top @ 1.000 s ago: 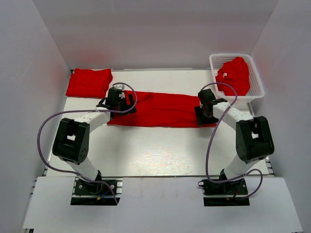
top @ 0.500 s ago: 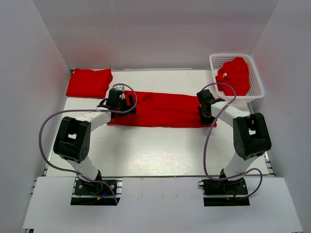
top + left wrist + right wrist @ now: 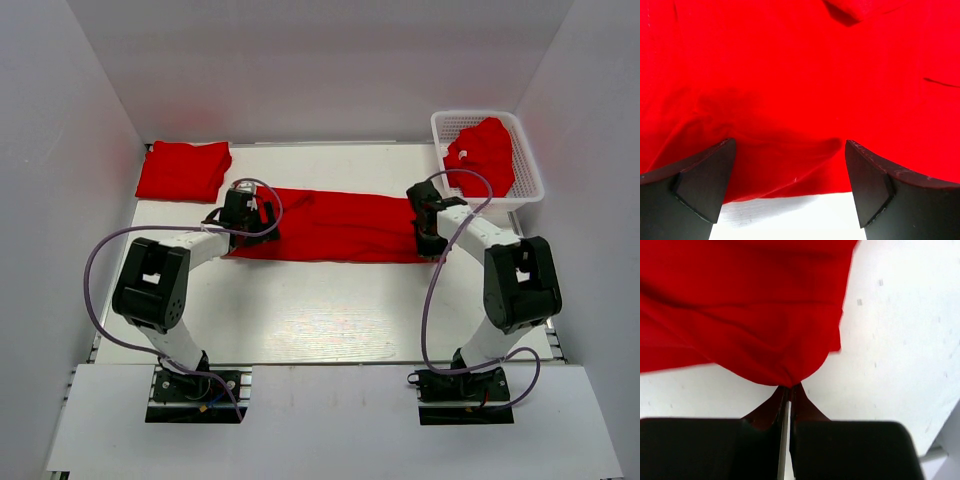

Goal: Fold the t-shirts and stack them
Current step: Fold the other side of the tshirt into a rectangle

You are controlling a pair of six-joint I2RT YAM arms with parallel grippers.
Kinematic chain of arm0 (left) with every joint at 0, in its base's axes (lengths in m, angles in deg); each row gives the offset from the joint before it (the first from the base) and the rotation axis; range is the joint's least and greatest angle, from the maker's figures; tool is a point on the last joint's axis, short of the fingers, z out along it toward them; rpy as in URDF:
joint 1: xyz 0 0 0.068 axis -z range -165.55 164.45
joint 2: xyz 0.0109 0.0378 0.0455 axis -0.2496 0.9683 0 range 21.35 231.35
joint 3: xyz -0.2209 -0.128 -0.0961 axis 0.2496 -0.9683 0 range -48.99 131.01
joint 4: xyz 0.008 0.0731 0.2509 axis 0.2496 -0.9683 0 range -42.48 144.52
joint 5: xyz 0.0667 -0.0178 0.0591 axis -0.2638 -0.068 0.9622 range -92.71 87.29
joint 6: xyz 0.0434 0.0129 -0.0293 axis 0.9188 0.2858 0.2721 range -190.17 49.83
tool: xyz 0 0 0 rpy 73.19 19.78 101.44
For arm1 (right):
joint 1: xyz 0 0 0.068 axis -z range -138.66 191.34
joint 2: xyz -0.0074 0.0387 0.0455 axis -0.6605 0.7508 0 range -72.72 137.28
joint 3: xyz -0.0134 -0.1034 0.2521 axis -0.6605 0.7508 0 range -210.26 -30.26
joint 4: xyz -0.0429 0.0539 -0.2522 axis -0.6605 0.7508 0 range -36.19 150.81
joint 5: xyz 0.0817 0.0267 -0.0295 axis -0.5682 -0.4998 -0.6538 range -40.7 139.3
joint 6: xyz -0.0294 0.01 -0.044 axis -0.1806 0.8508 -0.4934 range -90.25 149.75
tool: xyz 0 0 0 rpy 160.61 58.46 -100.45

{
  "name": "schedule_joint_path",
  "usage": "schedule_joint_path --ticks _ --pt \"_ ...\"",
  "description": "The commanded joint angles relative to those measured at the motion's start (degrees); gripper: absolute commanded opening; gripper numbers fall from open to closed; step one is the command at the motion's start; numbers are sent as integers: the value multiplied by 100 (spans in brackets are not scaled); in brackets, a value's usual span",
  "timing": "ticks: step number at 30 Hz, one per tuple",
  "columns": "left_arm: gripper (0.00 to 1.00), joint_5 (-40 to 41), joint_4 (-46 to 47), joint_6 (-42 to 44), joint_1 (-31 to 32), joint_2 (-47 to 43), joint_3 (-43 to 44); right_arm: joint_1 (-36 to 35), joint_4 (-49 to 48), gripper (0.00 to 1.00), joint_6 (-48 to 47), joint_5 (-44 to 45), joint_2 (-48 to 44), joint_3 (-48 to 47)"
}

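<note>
T-shirts, bright red cloth, three seen.
Item 1, folded t-shirt (image 3: 184, 170): a flat rectangle at the far left corner of the table (image 3: 320, 310).
Item 2, long t-shirt (image 3: 335, 225): a wide band lying flat across the table's middle (its near right corner is bunched and pinched in the right gripper (image 3: 789, 387)).
Item 3, crumpled t-shirt (image 3: 483, 155): heaped in the white basket (image 3: 531, 170), white tag showing.

Top view: high, behind arm bases (image 3: 195, 385), looking down over whole tabletop (image 3: 330, 310). Left wrist view: very close, past left claw (image 3: 790, 150) onto spread t-shirt (image 3: 800, 75). Right wrist view: close, past right claw (image 3: 790, 387) onto same shirt's corner. All three share that shirt.
</note>
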Motion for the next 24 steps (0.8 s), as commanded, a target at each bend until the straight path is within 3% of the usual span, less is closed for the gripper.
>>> schedule_joint_path --ticks 1,11,16,24 --pt "100 111 90 -29 14 116 -15 38 763 0 333 159 -404 -2" --pt "100 384 -15 -29 14 283 38 143 1755 0 666 475 -370 -608" --pt "100 436 -15 24 14 397 144 205 1704 0 667 361 -387 -889" --pt "100 664 -190 24 14 512 267 390 1941 0 623 502 464 -1829"
